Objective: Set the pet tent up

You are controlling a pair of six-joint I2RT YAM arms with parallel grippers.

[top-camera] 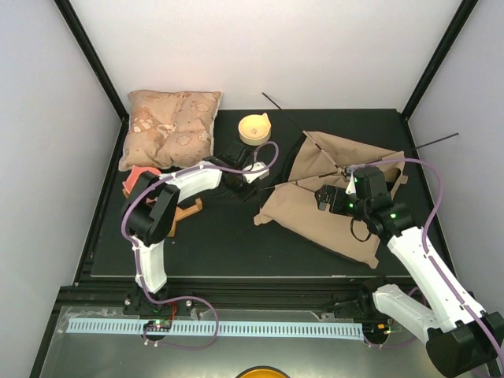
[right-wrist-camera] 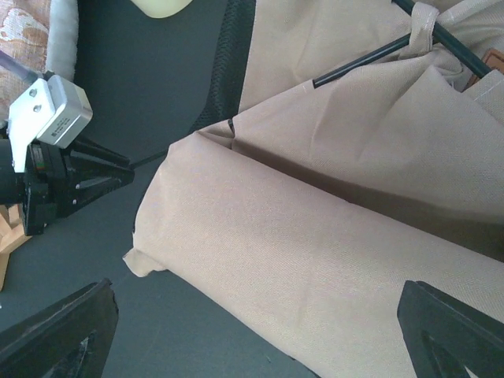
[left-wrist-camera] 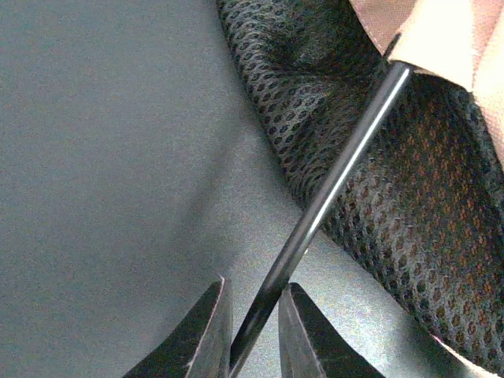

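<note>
Squarely within left pincer [left-wrist-camera: 253, 331] lies the tent pole [left-wrist-camera: 331, 189].

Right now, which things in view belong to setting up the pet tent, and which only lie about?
For the job: pet tent, black pole.
Lying about: patterned pillow, cream cup, red item, wooden piece.

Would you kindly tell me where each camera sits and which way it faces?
Top external: above and behind both arms, looking down on the table; both show.
Left wrist: looks along the left gripper at the pole between its fingers.
Right wrist: looks down on the pet tent, right gripper open at the frame's bottom.
Shared: right wrist and top both show the left gripper.
</note>
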